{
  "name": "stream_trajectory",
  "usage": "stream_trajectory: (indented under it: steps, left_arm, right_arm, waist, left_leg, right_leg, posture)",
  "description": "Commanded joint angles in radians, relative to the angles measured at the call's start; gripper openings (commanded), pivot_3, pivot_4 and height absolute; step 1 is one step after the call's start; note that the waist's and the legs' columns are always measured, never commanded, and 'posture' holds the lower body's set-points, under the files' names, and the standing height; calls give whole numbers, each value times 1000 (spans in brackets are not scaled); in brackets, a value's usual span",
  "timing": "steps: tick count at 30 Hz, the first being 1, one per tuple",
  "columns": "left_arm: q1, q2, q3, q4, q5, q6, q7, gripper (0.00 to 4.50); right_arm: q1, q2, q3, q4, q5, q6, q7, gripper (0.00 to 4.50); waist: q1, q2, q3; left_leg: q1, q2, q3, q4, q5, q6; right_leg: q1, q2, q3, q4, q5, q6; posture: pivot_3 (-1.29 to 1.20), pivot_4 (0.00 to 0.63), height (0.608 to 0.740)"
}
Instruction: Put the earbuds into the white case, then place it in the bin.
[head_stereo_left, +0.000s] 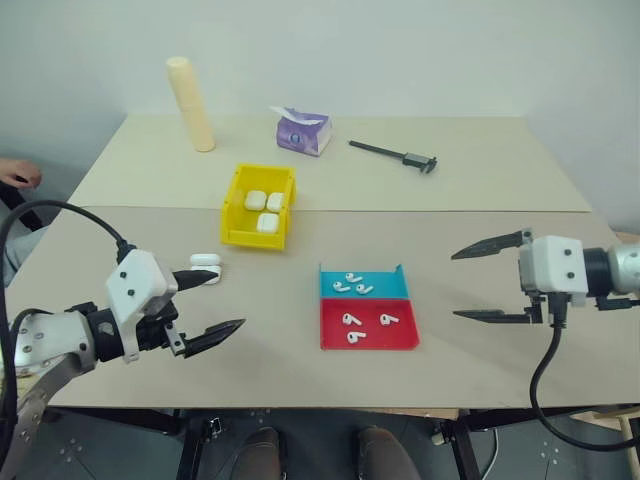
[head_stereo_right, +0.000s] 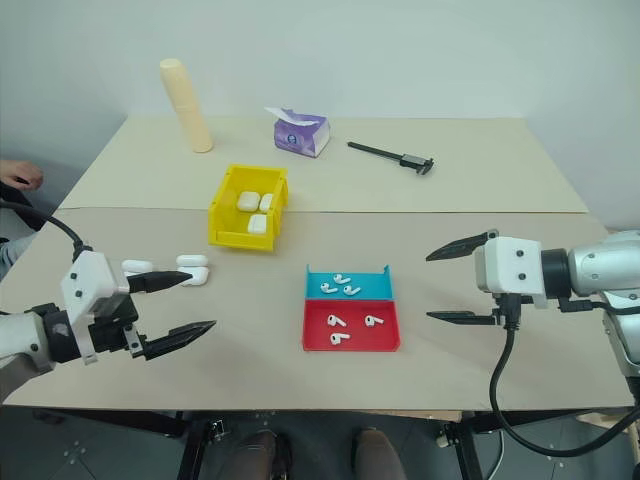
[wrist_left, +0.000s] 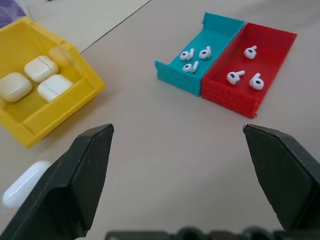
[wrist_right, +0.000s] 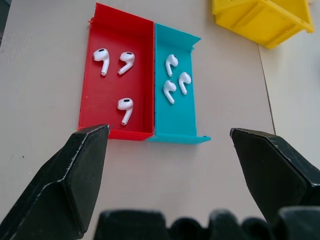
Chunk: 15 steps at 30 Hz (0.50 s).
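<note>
Earbuds (head_stereo_left: 355, 285), tiny glossy white stemmed ones, await pickup in blue and red trays as both claws, left (head_stereo_left: 206, 306) and right (head_stereo_left: 490, 280), hover wide, empty.

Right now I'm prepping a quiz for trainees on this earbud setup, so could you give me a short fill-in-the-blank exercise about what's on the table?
1. The yellow bin holds ____ white cases.
2. Three earbuds lie in the blue tray and ____ in the red tray.
3. The left gripper and the right gripper both have their fingers ____.
4. The tissue pack is ____ in colour.

Missing words: three; three; open; purple
</note>
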Motion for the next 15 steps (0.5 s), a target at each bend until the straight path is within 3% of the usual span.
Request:
stream_trajectory:
  steps: [1, 5, 8, 11, 15]
  left_arm:
    - [-53, 26, -13, -78, 79, 139, 199, 4500]
    - [-209, 20, 9, -65, 5, 419, 341, 4500]
    - [-493, 35, -46, 79, -14, 817, 401, 4500]
    - [-621, 175, -160, 239, -73, 883, 405, 4500]
    - [-803, 283, -354, 493, -127, 883, 409, 4500]
  right_arm:
    - [-29, 5, -4, 1, -10, -20, -13, 4473]
    - [-28, 14, 0, -10, -9, 0, -26, 4473]
    - [-12, 16, -2, -18, -9, 8, -34, 4473]
    - [-7, 20, 9, -23, -17, 18, -45, 4473]
    - [-10, 32, 25, -31, -19, 34, -65, 4473]
  waist:
    - [0, 0, 0]
    - [3, 0, 0]
    - [10, 0, 0]
    - [5, -1, 0]
    - [-1, -1, 0]
  left_leg:
    - [0, 0, 0, 0, 0, 0]
    - [0, 0, -1, 0, 0, 0]
    - [0, 0, -2, 1, 0, 0]
    - [1, -1, -2, 0, 0, 0]
    - [-1, -1, -1, 0, 0, 0]
  right_leg:
    - [0, 0, 0, 0, 0, 0]
    - [0, 0, 0, 0, 0, 0]
    - [1, 1, -1, 1, 0, 0]
    - [2, 1, -1, 0, 0, 1]
    - [-2, 1, 1, 1, 0, 1]
  posture:
    - [0, 150, 740]
    - [0, 150, 740]
    - [0, 150, 740]
    - [0, 150, 740]
    - [0, 150, 740]
